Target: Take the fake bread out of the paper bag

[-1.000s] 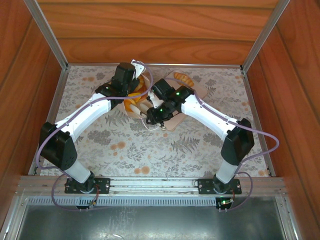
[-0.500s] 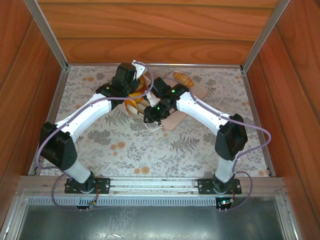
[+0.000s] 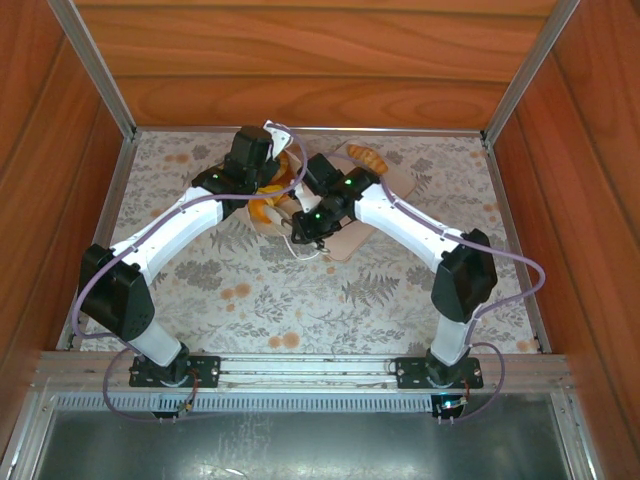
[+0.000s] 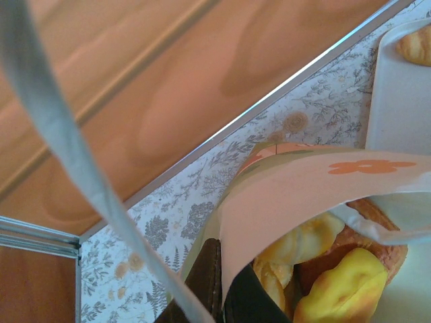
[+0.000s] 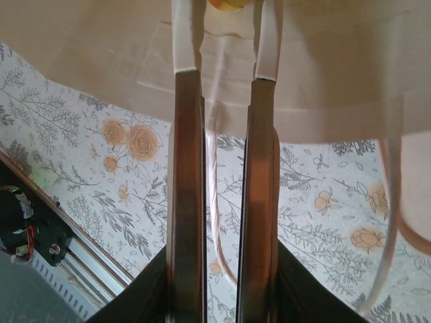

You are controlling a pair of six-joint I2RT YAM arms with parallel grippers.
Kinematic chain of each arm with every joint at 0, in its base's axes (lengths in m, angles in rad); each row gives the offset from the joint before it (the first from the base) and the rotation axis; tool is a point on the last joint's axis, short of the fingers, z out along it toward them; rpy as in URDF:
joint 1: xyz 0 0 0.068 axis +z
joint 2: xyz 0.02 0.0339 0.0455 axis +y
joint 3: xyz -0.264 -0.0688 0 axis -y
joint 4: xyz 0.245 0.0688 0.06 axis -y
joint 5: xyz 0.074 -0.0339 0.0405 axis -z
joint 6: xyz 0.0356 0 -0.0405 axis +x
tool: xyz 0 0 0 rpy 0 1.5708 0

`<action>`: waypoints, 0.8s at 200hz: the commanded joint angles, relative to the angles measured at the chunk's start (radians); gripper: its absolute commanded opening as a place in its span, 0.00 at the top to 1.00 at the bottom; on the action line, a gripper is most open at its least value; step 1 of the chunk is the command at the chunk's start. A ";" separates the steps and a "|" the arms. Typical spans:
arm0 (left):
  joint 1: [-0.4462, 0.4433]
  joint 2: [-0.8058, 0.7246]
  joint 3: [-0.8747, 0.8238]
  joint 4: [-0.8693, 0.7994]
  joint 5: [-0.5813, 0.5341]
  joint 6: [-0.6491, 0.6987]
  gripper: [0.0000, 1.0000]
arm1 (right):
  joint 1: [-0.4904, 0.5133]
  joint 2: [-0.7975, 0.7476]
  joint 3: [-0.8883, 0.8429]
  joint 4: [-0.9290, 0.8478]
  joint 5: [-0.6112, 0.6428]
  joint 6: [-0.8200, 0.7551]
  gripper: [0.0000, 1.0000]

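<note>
The paper bag [image 3: 283, 226] lies at mid-table with its mouth held up. My left gripper [image 3: 262, 184] is shut on the bag's rim [image 4: 289, 195]; in the left wrist view the paper runs between its two fingers [image 4: 205, 282]. Glossy yellow and golden pieces of fake bread [image 4: 333, 289] fill the bag, showing orange from above [image 3: 262, 207]. My right gripper [image 3: 293, 218] reaches into the bag's mouth. Its fingers [image 5: 187, 168] have narrowed around a yellow piece of bread [image 5: 225, 3] at their tips [image 5: 225, 27], mostly hidden by the frame edge. A cord handle [image 5: 215, 168] hangs between them.
A flat pink tray [image 3: 395, 182] lies just right of the bag with one croissant [image 3: 366, 156] on its far end, seen also in the left wrist view [image 4: 417, 44]. Wooden walls and metal rails [image 3: 100, 60] enclose the floral mat. A bag handle [image 4: 67, 155] crosses the left wrist view.
The right arm has pushed left and further into the bag, and its jaws have narrowed. The left gripper has kept its hold on the rim without moving.
</note>
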 commanded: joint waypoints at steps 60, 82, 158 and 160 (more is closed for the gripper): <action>-0.009 -0.008 0.005 0.013 -0.038 -0.001 1.00 | -0.007 -0.259 -0.110 -0.004 0.052 0.047 0.72; -0.009 -0.014 0.001 0.013 -0.042 0.001 1.00 | -0.006 -0.344 -0.162 -0.027 0.086 0.070 0.72; -0.010 -0.008 0.001 0.013 -0.040 -0.004 1.00 | -0.027 -0.600 -0.252 -0.119 0.254 0.118 0.72; -0.010 -0.008 0.001 0.013 -0.039 -0.004 1.00 | -0.029 -0.602 -0.250 -0.122 0.261 0.119 0.72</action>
